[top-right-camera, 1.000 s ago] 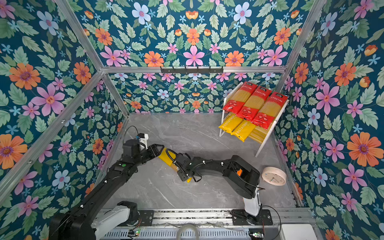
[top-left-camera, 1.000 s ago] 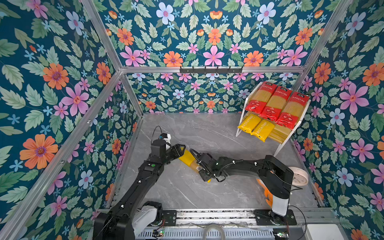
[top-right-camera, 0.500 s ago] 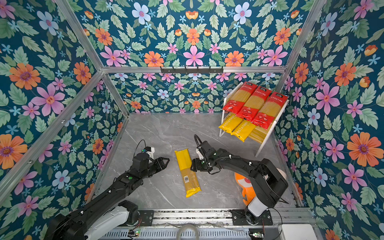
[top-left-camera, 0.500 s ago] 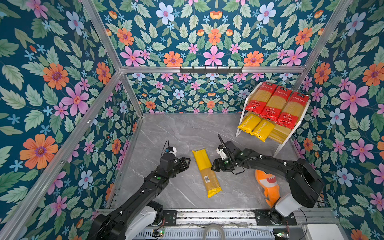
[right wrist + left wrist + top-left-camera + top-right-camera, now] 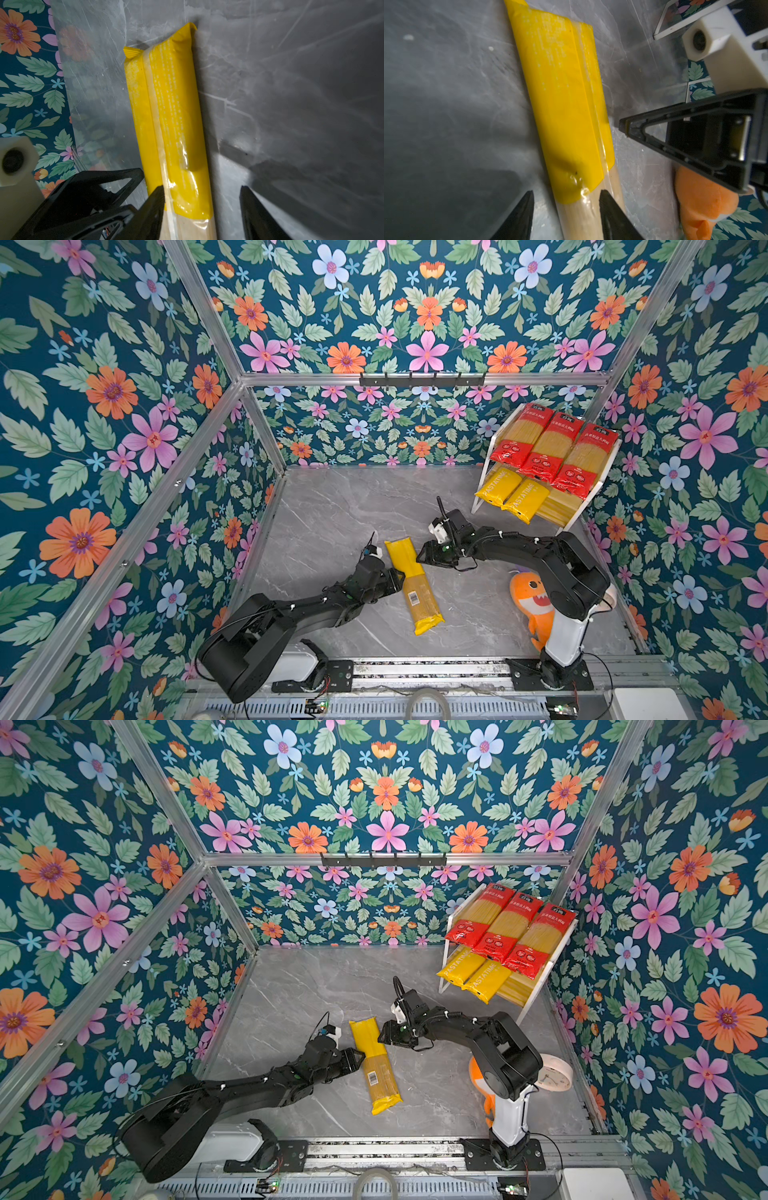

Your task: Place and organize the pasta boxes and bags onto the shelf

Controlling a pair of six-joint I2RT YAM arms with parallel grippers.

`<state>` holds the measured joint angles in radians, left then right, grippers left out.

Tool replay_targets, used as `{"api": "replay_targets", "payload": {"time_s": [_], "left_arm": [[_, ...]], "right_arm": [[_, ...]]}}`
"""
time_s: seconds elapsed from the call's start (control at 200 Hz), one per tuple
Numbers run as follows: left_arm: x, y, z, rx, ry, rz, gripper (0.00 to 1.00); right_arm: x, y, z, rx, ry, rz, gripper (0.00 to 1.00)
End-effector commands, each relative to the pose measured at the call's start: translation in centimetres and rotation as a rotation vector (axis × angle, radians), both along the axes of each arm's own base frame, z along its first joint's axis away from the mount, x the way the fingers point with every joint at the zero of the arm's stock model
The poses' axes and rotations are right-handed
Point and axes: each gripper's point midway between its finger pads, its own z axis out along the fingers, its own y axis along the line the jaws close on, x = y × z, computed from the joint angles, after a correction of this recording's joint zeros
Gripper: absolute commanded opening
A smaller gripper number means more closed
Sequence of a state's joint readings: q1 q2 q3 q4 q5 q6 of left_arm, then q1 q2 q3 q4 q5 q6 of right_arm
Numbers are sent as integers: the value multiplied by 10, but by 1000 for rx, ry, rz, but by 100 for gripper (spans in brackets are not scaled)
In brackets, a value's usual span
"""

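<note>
One yellow pasta bag (image 5: 413, 585) (image 5: 376, 1067) lies flat on the grey table, back side up with a barcode showing. My left gripper (image 5: 398, 576) (image 5: 566, 209) is low at its left edge, open, one finger over the bag and one on the table beside it. My right gripper (image 5: 420, 558) (image 5: 202, 207) is at its right edge, open, with the bag (image 5: 172, 124) near one finger. The shelf (image 5: 559, 506) at the back right holds three red packs (image 5: 552, 448) on its upper tier and three yellow packs (image 5: 511, 493) on its lower tier.
An orange plush shark (image 5: 536, 601) lies by the right arm's base, and a round white clock (image 5: 555, 1073) lies behind that arm. A black hook rail (image 5: 422, 379) runs along the back wall. Floral walls close in on three sides.
A second ago the bag hung between both grippers; it then came to lie on the table with both grippers apart from it. Both have now come back to its edges, jaws narrower.
</note>
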<state>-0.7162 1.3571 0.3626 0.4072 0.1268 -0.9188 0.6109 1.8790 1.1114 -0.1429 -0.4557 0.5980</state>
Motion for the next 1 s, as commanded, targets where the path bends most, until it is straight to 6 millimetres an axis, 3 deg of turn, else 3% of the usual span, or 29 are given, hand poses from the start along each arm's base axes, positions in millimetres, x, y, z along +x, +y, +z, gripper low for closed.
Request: {"api": "replay_targets", "payload": {"time_s": [0.0, 0.06, 0.16, 0.255, 0.415, 0.635, 0.77, 0.995], "left_arm": [[15, -9, 9, -38, -61, 12, 48], [17, -15, 5, -44, -68, -19, 47], [20, -16, -7, -54, -39, -43, 35], [21, -15, -12, -60, -26, -60, 26], [20, -18, -7, -78, -40, -101, 21], [20, -16, 6, -73, -67, -118, 21], [19, -11, 13, -78, -75, -110, 26], [12, -3, 50, -125, -136, -92, 33]], "right_arm": [[1, 14, -1, 54, -5, 72, 56], [-1, 21, -8, 83, 7, 116, 55], [-6, 28, -16, 112, -2, 171, 51], [-12, 34, -4, 184, -40, 220, 46], [-21, 38, 21, 281, -125, 280, 31], [-20, 37, 45, 326, -191, 261, 14], [-16, 34, 63, 321, -240, 232, 8], [-6, 17, 91, 194, -362, 224, 0]]}}
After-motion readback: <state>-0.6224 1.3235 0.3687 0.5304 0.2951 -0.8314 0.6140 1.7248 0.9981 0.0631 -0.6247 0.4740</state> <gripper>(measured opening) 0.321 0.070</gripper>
